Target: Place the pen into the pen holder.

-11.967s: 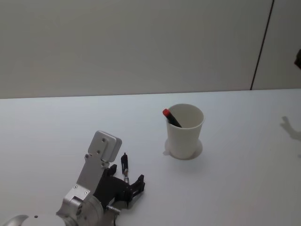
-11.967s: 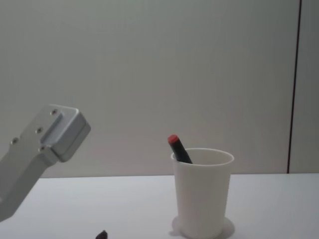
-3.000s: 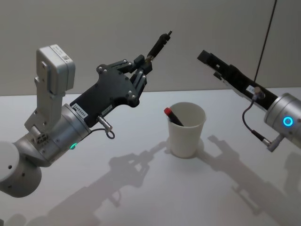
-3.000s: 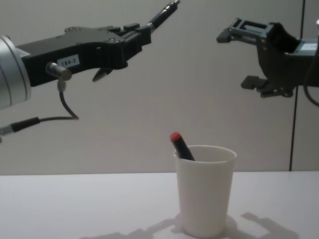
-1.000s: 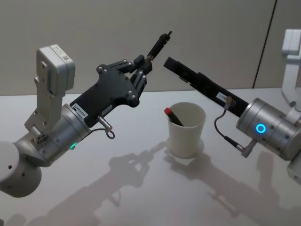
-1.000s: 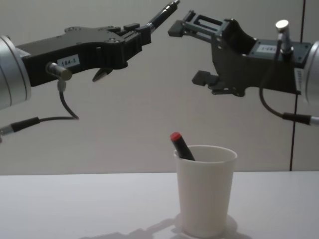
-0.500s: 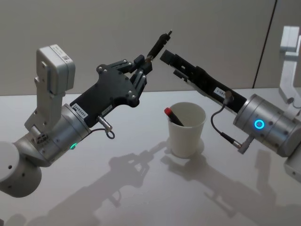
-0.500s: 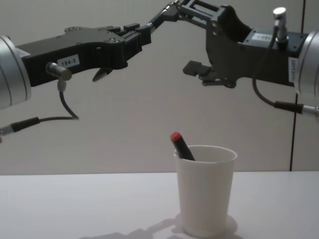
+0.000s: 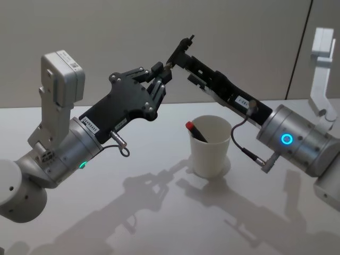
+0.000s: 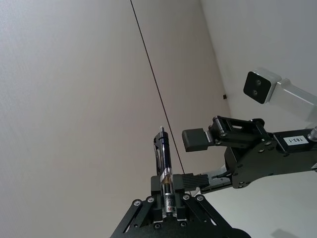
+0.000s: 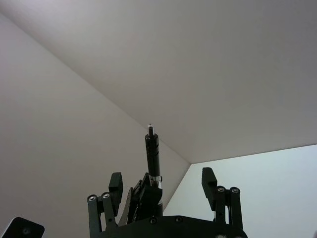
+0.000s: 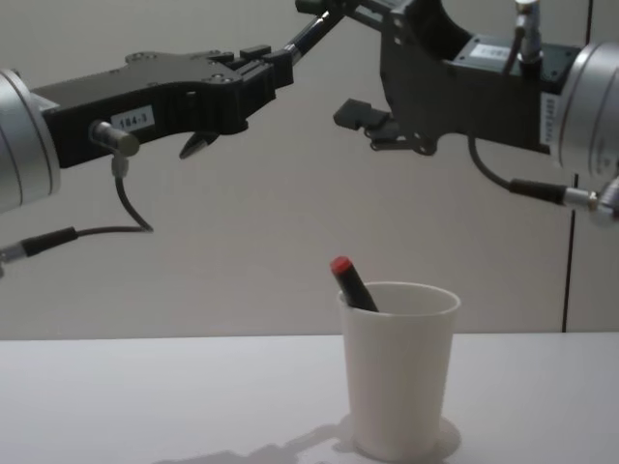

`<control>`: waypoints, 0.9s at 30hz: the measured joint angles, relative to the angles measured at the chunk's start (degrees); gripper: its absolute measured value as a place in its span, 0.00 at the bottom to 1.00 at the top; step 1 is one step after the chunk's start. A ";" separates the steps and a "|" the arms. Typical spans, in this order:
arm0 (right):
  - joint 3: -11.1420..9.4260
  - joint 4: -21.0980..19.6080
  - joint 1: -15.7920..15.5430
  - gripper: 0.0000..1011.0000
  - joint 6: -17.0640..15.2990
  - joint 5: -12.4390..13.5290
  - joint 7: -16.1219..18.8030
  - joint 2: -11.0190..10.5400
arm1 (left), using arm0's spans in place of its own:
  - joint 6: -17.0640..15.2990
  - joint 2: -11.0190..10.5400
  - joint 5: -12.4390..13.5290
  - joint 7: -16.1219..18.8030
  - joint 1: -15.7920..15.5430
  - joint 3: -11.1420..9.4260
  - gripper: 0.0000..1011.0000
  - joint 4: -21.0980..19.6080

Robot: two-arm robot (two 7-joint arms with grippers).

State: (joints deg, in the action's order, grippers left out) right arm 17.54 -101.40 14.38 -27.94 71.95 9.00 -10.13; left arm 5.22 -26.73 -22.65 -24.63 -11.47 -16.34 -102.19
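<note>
Left end effector (image 9: 162,74) pinches slim cylindrical pen (image 9: 178,51); right end effector (image 10: 193,159) gapes nearby.

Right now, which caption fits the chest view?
Left tool offers pen to open right tool above the pen holder.

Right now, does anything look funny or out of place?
Nothing is spilled or broken. The pen holder stands upright with a red-capped pen leaning inside. Only oddity: the left gripper holds a black pen high in the air, pointing up, and the right gripper is beside it with open fingers.
</note>
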 joint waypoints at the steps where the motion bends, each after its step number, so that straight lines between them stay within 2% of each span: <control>1: 0.08 0.00 0.03 0.99 0.17 0.00 -0.04 0.05 | 0.00 0.00 0.00 0.00 0.00 0.00 0.14 0.00; 13: 1.27 1.92 1.69 0.99 3.29 -0.78 -0.49 1.49 | 0.00 0.00 0.00 0.00 0.00 0.00 0.14 0.00; 27: 2.44 4.26 3.52 0.99 4.38 -1.19 0.53 2.62 | 0.00 0.00 0.00 0.00 0.00 0.00 0.14 0.00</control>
State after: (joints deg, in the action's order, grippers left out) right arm 19.98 -97.13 17.91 -23.56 70.76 9.52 -7.51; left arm 5.22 -26.73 -22.65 -24.63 -11.47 -16.34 -102.19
